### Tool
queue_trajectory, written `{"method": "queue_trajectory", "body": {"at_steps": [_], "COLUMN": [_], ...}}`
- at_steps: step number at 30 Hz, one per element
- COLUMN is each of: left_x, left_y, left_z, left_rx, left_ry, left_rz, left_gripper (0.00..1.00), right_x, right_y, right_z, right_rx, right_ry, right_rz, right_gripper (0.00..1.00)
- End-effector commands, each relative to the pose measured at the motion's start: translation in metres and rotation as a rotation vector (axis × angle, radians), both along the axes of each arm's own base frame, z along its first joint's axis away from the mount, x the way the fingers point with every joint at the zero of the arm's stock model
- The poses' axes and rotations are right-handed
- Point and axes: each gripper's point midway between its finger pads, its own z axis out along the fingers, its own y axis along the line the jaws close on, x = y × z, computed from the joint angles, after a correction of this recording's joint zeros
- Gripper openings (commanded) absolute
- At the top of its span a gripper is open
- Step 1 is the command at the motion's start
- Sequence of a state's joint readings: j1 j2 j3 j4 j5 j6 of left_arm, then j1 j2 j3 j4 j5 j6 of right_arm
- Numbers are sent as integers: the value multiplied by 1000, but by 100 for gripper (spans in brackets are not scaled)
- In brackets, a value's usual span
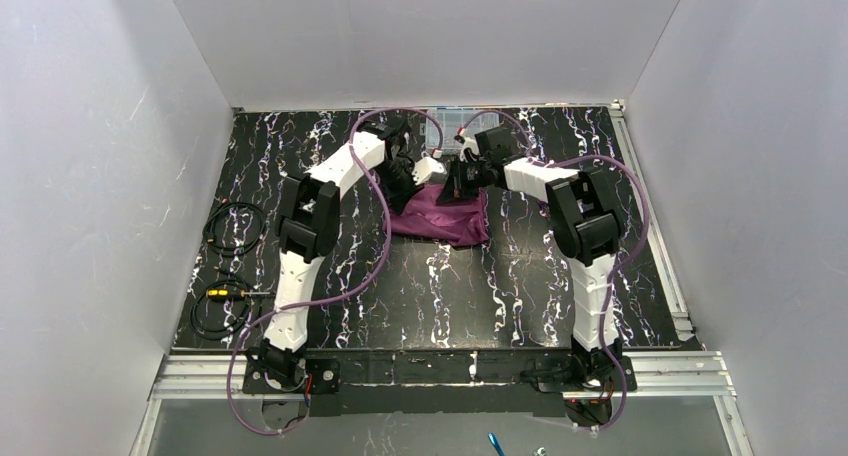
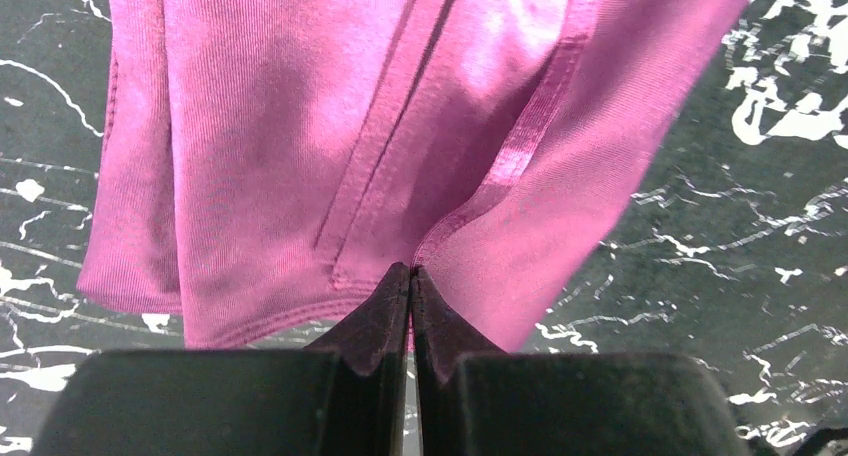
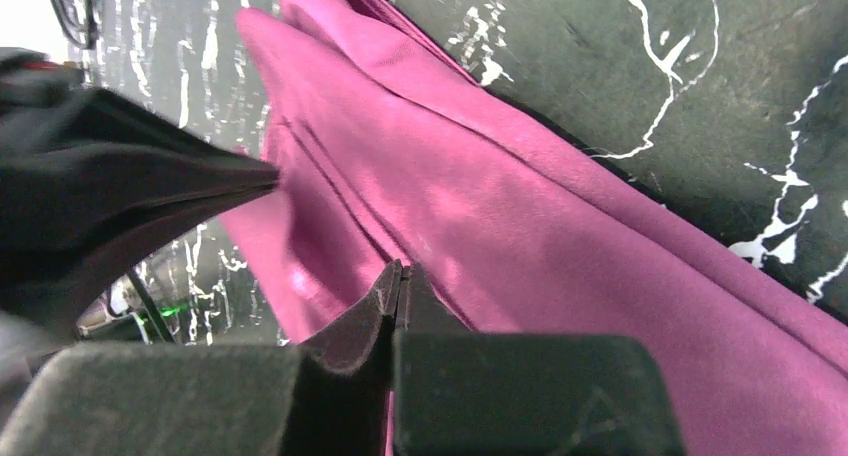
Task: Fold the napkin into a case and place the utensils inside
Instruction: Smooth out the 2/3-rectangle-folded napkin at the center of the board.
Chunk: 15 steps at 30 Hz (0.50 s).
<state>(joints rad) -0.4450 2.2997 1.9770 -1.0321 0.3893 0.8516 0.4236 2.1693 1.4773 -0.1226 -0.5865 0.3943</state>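
Note:
The plum-purple napkin [image 1: 445, 216] lies folded at the back middle of the black marbled table, with both grippers at its far edge. My left gripper [image 2: 412, 271] is shut, pinching a hemmed edge of the napkin [image 2: 330, 116], which drapes away with several folds. My right gripper [image 3: 400, 268] is shut on another part of the napkin [image 3: 560, 226]; the left gripper's dark fingers [image 3: 180, 176] show close beside it at the left. In the top view the two grippers [image 1: 425, 171] [image 1: 462, 176] are close together above the cloth. The utensils are out of view.
A clear plastic compartment box [image 1: 450, 116] sits at the back edge behind the grippers. Black coiled cables [image 1: 235, 226] and another coil [image 1: 220, 306] lie at the left of the table. White walls enclose three sides.

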Motion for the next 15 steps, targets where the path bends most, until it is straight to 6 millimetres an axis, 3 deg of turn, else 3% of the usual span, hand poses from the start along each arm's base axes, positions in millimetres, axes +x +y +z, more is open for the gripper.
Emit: {"method": "queue_trajectory", "body": {"at_steps": [1,4,7,11,15], "left_x": [14,20,21,20,16], "left_y": [-4,-5,-5,-8,-8], "left_z": [-5,-8,-8,-3,-2], "left_rx": [21,20,10,-10,-17], "left_ry": [-43,-66,-77,-82,-75], "left_rz": [31,45,58,66,65], "left_gripper": [0,0,0,0,0], "right_x": [20,20,11,-12,-33], "right_y": [1,-9,-26,-52,-68], "right_z": [80,89,76,51,49], "right_rx": [102,80,-7,-139,-193], "right_ry": [-170,-197,-180,-141,-130], "right_rz": [-11,-16,-16,-16,-14], "right_gripper": [5,12,17,37,44]}}
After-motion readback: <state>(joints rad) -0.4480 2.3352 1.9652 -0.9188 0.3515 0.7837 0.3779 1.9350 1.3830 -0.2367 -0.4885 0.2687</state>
